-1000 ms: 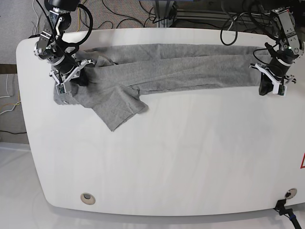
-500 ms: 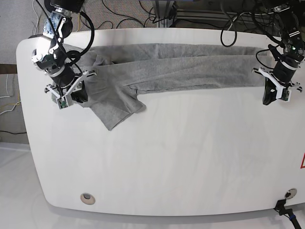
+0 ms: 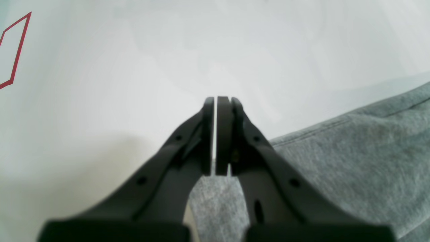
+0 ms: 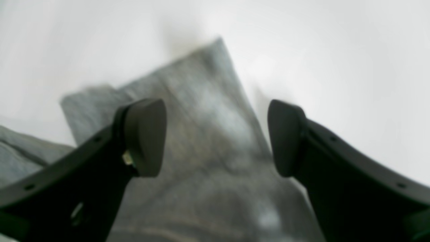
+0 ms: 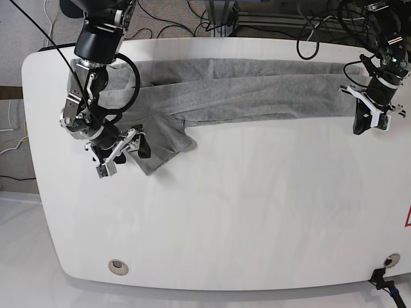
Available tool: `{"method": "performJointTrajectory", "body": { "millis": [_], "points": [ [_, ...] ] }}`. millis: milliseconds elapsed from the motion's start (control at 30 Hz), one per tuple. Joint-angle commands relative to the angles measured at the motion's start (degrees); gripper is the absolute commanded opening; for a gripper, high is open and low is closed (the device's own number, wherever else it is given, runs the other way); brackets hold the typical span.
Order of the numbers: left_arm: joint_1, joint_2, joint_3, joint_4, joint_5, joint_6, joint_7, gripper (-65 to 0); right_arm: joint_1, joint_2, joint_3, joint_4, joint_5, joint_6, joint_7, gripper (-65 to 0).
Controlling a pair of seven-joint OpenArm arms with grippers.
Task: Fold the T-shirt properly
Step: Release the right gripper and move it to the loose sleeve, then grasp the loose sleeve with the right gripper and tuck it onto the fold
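Grey T-shirt lies stretched across the white bench along its far edge. At left we see the right pincer spread apart over a sleeve; at right, the left pincer pressed together, empty.

Your grey T-shirt lies flat along the far side of the bench, folded lengthwise into a long band. You'll see one sleeve splayed toward you at the band's left end, slightly rumpled.
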Motion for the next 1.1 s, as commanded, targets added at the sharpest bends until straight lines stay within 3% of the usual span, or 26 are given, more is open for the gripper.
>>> {"method": "performJointTrajectory", "body": {
  "millis": [0,200,467,633,733,867,1067],
  "points": [
    [-0.31,-1.04,-0.47,1.12,-1.09,0.12,-1.34,-65.0,2.35,0.76,0.17,-1.31,1.11,0.32,2.52,-19.5],
    [-0.31,-1.04,-0.47,1.03,-1.09,0.12,-1.34,-65.0,2.79,0.67,-0.09,-5.00,1.02,0.32,3.14,-19.5],
    [-0.31,-1.04,-0.47,0.94,-1.09,0.12,-1.34,-65.0,0.24,0.67,-8.62,-4.65,1.37,0.32,3.14,-19.5],
    [-0.31,-1.04,-0.47,0.86,-1.09,0.12,-1.34,-65.0,-1.08,0.50,-9.15,-4.56,1.46,0.32,3.23,-20.2],
    [-0.31,-1.04,-0.47,0.77,-1.09,0.12,-1.34,-65.0,-1.08,0.50,-9.15,-4.56,1.46,0.32,4.02,-31.9],
    [-0.31,-1.04,-0.47,0.77,-1.09,0.12,-1.34,-65.0,-0.99,0.50,-9.15,-4.65,1.28,0.32,5.78,-63.1],
    [-0.31,-1.04,-0.47,0.68,-1.00,0.12,-1.34,-65.0,-1.61,0.76,-9.06,-2.01,1.46,0.32,5.42,-65.0]
  ]
}}
